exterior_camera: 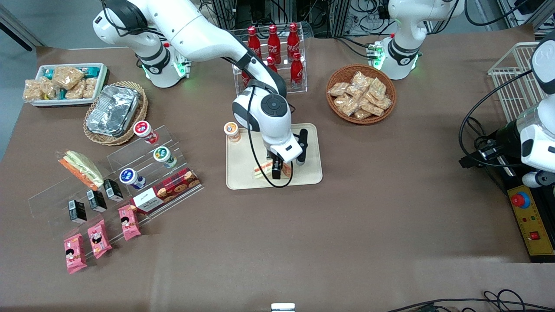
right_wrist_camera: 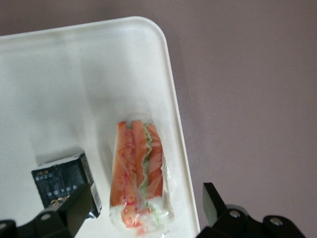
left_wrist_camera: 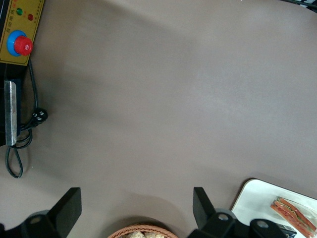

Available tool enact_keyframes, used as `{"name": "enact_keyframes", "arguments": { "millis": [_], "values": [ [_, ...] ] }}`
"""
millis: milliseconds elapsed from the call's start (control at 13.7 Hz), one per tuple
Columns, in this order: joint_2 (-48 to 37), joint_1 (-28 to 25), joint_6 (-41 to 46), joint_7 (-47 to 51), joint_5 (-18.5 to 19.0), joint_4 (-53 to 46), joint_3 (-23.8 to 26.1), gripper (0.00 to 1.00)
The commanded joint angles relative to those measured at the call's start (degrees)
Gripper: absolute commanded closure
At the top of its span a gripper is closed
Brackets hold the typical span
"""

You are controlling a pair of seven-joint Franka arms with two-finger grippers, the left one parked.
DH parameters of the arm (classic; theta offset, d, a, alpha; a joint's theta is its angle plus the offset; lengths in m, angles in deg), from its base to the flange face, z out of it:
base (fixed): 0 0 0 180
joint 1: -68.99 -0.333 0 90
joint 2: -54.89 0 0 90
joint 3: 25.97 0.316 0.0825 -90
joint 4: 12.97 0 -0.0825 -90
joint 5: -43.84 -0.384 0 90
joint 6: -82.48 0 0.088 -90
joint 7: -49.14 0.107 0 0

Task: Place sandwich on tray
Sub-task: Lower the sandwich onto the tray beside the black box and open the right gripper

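- A table (exterior_camera: 347, 225) covered in brown cloth carries everything.
- The cream tray (exterior_camera: 243, 180) lies flat near its middle; the gripper (exterior_camera: 277, 170) hangs over it, fingers spread.
- Farther from the front camera stand a clear bottle rack (exterior_camera: 303, 65) and a wicker basket (exterior_camera: 334, 79).
- Toward the working arm's end sit a white bin (exterior_camera: 71, 102), a second wicker basket (exterior_camera: 93, 135) and a clear stepped stand (exterior_camera: 47, 195).
- A yellow control box (exterior_camera: 531, 225) lies at the parked arm's end.

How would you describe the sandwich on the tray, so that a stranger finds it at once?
Find the cream tray at mid-table; the gripper, fingers open, hangs over it. The sandwich lies there beside a small black carton. It is clear-wrapped, with red-orange filling.
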Motion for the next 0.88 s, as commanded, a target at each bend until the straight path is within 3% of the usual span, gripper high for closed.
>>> {"name": "enact_keyframes", "arguments": {
  "millis": [0, 146, 366, 512, 805],
  "values": [
    [-4.0, 0.8, 4.1, -3.9, -3.4, 0.5, 0.4, 0.00],
    [-6.9, 1.4, 8.3, -6.8, -7.9, 0.3, 0.1, 0.00],
    [-10.5, 2.4, 13.4, -6.9, -8.5, 0.3, -0.1, 0.00],
    [-12.9, 5.8, 17.1, -6.9, -10.7, 0.3, 0.1, 0.00],
    [-17.3, 13.7, 24.3, -6.4, -11.2, 0.2, -0.6, 0.00]
  ]
}}
